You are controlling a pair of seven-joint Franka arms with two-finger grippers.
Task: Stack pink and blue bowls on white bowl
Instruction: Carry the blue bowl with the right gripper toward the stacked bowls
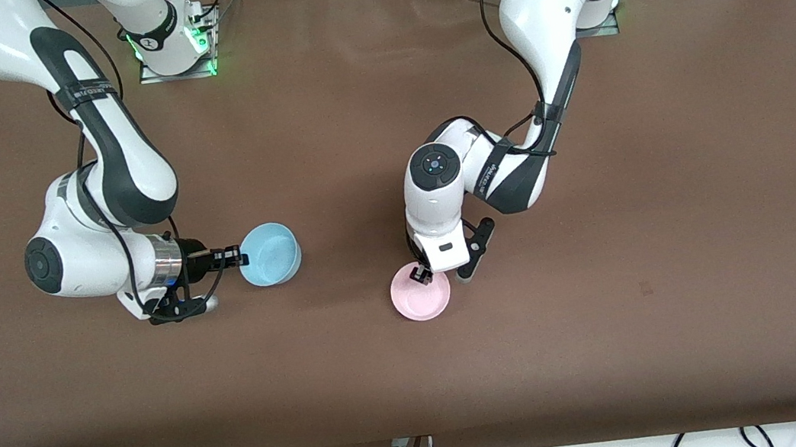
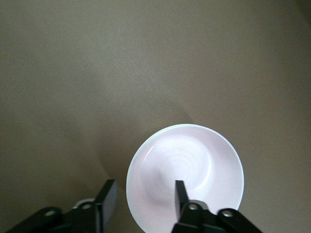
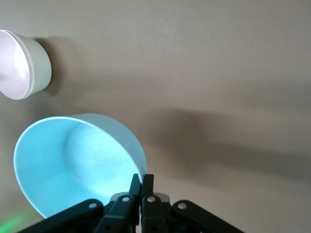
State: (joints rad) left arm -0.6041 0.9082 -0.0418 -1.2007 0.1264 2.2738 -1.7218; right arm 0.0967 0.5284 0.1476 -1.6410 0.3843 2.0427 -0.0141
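1. The right gripper point(image 1: 239, 257) is clenched on the rim of the blue bowl point(image 1: 271, 254), holding it tilted above the brown table point(image 1: 674, 218) toward the right arm's end; in the right wrist view the closed fingers point(image 3: 141, 187) pinch the bowl's wall.
2. The pink bowl point(image 1: 421, 299) sits nested in the white bowl point(image 3: 41, 63), whose pale wall shows beneath the pink rim in the right wrist view. The stack stands on the table near its middle.
3. The left gripper point(image 1: 422, 274) hangs over the pink bowl's rim with its jaws released, one finger point(image 2: 181, 191) inside the bowl and the other outside, neither pressing the wall.
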